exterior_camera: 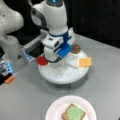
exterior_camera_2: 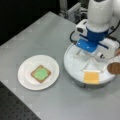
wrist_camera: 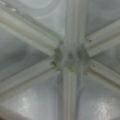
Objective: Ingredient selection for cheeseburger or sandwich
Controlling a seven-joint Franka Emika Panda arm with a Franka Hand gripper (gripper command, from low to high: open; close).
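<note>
So the gripper [exterior_camera: 60, 65] is being hovered over the divided tray's [exterior_camera: 75, 75] hub; finger state can't be told. Toast [exterior_camera_2: 40, 73] with lettuce [exterior_camera_2: 40, 73] is already being plated, tomato [exterior_camera: 42, 60] sitting at tray's 9 o'clock.

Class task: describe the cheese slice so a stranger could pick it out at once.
Find the round white divided tray beneath the robot arm, not the plate. The cheese lies at its rim, beside the round brown patty. It alone is orange and square.

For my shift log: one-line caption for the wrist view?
Wrist camera looks straight down on the hub of the divided tray, where its white ribs meet; no gripper or food in view.
</note>
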